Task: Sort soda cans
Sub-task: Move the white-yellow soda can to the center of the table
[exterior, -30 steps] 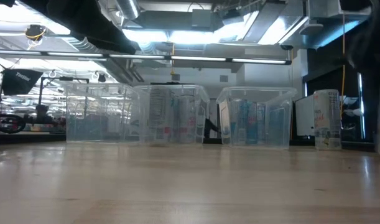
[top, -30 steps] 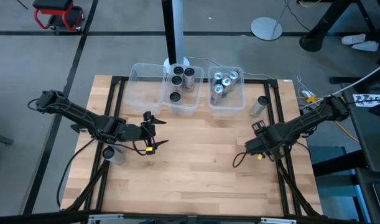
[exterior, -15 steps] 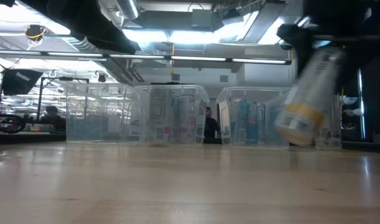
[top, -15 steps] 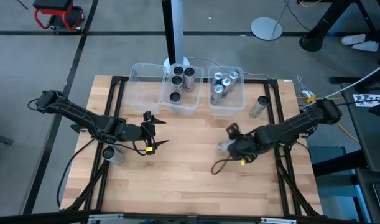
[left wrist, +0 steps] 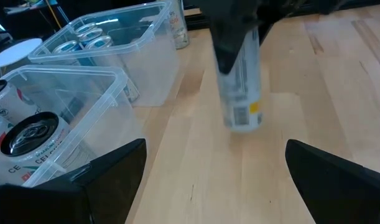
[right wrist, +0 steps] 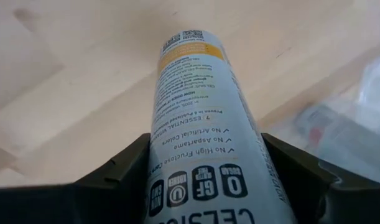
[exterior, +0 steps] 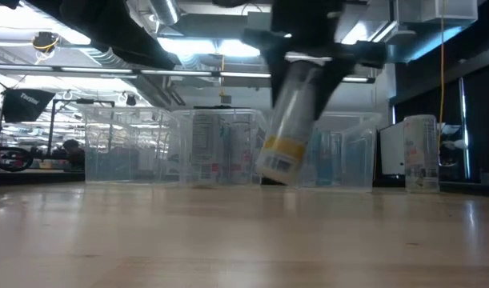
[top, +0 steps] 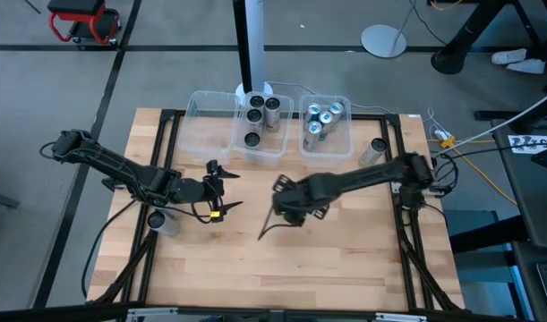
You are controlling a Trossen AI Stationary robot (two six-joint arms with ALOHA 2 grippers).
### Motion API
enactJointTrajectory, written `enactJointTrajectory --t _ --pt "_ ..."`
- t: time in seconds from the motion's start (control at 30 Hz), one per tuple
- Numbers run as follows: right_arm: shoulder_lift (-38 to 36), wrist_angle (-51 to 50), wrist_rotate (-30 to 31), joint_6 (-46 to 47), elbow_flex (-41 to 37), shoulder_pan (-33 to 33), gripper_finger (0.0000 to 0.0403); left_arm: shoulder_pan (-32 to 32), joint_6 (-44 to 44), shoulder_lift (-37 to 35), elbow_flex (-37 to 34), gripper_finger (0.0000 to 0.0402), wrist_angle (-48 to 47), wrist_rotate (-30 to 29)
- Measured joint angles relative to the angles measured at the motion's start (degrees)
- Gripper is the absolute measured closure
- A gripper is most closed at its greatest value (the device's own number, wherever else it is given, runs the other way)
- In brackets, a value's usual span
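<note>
the right end effector (top: 289,204) is clamped on a silver soda can (exterior: 290,120) with a yellow band near its base, holding it tilted above the counter (top: 282,259). a second ago this arm sat near the right edge of the counter; it has since swung across and now hangs in front of the middle clear bin (top: 257,150), which holds dark-topped cans (top: 253,114). the bin to the right of that one (top: 327,154) holds teal-topped cans (top: 317,117), and one lone can (top: 373,152) stands right of it. the left end effector (top: 221,190) is wide open and empty, left of the middle bin, unmoved. another can (top: 161,221) lies beneath that arm.
</note>
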Motion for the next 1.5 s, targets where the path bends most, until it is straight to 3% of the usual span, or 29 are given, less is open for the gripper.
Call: enactJointTrajectory --t 0.17,0.33,0.87,1.13,1.5 --pt "6.2 -4.2 0.0 -4.5 7.6 -1.1 0.0144 0.0 0.0 0.0 0.0 0.0029 0.0 0.0" --pt "8.9 -4.3 -0.4 -7.4 9.8 -1.1 0.0138 0.0 0.0 0.0 0.0 0.0029 0.0 0.0" --pt "9.4 4.2 -1.1 -9.0 9.9 -1.0 0.0079 0.0 0.0 0.0 0.0 0.0029 0.0 0.0" --pt "9.0 3.6 -1.1 -10.3 10.0 -1.0 0.0077 0.0 0.0 0.0 0.0 0.0029 0.0 0.0" --pt "8.9 -2.0 -0.6 -10.0 17.0 -1.0 0.0078 0.0 0.0 0.0 0.0 0.0029 -0.1 0.0"
